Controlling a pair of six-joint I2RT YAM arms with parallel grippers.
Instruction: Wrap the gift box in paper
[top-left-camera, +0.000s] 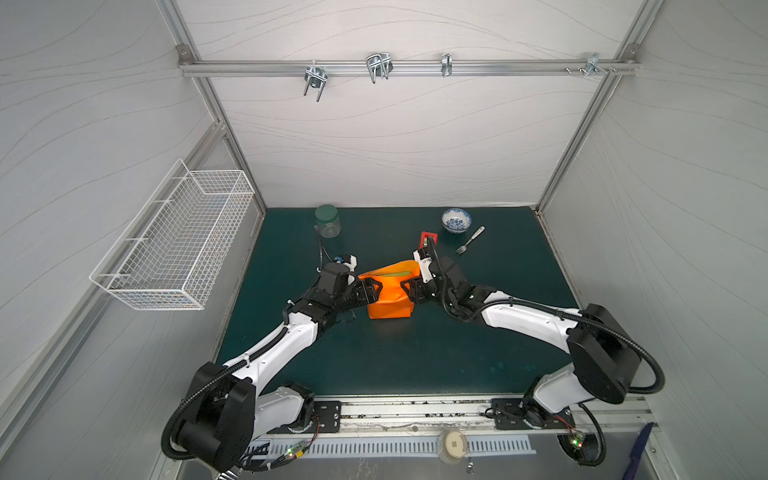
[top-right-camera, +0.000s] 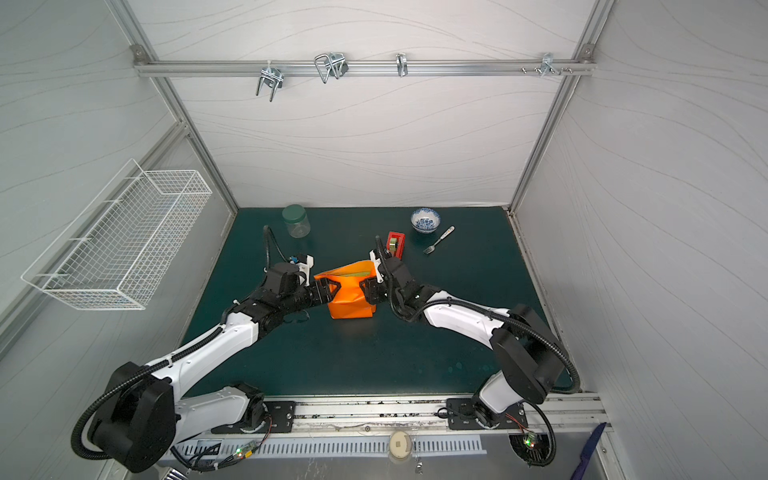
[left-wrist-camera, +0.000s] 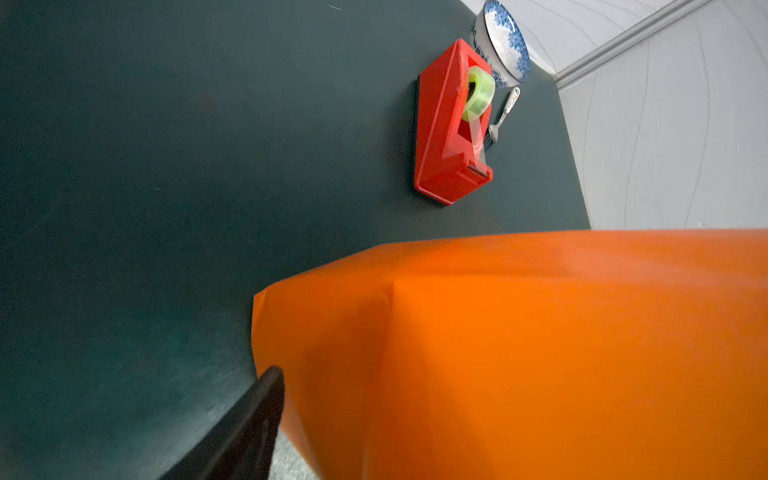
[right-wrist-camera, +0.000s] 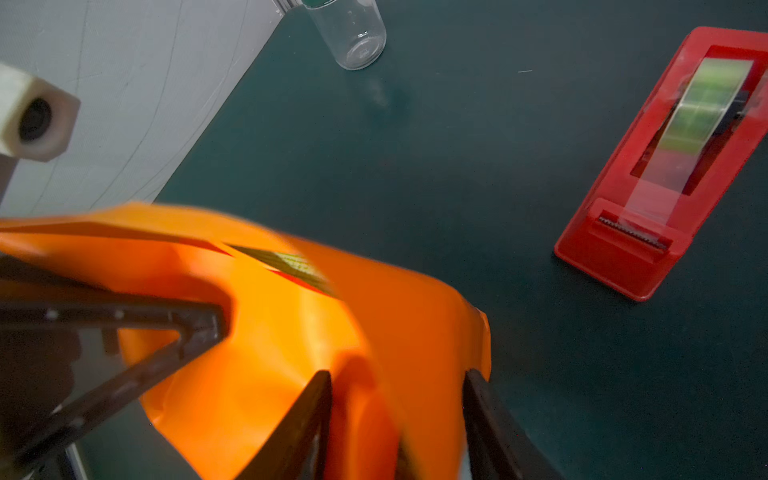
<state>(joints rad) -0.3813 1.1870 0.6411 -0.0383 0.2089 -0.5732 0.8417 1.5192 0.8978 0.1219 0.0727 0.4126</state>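
Bench (top-left-camera: 415, 361): dark green, with both arms reaching in from the near edge.
Paper (top-left-camera: 388, 297): orange, folded up round the box (top-left-camera: 395, 274) at mid-bench, gaping on top.
Box: only an olive sliver shows through that gap.
Left claw (top-left-camera: 371, 292): pressed to the paper's left side; grip cannot be told.
Right claw (right-wrist-camera: 398, 374): open astride a paper fold at the right end.
Dispenser (top-right-camera: 396, 243): red, near, behind that end.
Far side: fork (top-left-camera: 469, 241) and bowl (top-left-camera: 455, 220) right, jar (top-left-camera: 327, 222) left.
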